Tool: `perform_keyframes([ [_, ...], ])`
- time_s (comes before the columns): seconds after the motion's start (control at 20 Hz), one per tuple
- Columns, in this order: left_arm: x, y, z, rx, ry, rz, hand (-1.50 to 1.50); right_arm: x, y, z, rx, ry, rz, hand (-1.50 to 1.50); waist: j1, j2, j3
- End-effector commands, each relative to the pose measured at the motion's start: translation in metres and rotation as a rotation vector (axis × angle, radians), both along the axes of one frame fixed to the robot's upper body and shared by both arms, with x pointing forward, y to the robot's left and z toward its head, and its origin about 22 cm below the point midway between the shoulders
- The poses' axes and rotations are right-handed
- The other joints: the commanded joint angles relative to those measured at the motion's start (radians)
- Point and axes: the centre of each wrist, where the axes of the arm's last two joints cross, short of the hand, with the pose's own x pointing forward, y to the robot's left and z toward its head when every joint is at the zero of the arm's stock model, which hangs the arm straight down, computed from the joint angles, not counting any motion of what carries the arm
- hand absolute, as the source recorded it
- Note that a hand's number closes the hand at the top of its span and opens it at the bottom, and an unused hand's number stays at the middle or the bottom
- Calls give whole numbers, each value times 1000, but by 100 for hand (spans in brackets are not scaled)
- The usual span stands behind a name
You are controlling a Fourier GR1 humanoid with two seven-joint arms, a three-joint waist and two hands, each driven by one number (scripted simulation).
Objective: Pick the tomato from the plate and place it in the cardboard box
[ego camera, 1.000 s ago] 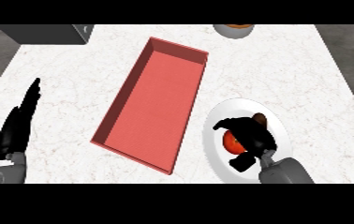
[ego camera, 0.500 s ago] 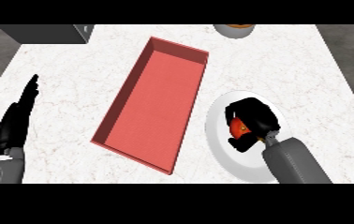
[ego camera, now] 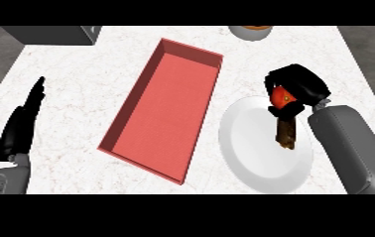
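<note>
Nearest to the robot, its left hand (ego camera: 22,127) rests at the worktop's (ego camera: 81,77) left edge with straight, relaxed fingers holding nothing; it looks parked out of the way, since the job only needs one arm.

Over on the other side, the white plate (ego camera: 256,151) sits bare apart from a brown piece of food that I take to be a sausage or bread roll, though it is hard to be sure from this angle. Above the plate's far rim, the right hand (ego camera: 296,89) is curled round the tomato (ego camera: 282,98), and only a patch of red shows between the black fingers. The wrap-around hold makes sense for something round that could roll free. The tomato seems lifted clear of the plate and has yet to travel leftward.

Just beside the plate, to its left, lies the cardboard box (ego camera: 164,112), a long reddish open tray set at a slant, open side up, so a drop from above should do.

Farthest off, a small bowl (ego camera: 251,31) peeks in at the worktop's back edge.
</note>
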Motion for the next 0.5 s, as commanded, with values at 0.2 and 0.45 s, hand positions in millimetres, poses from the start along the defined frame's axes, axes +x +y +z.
perform_keyframes([
  [0.2,-3,10,3,5,15,18,0,17,-10,66,189,-296,72,150,-11,-5,0],
  [0.45,6,-3,-1,-6,5,20,0,17,24,93,267,-325,227,150,-17,-5,-1],
])
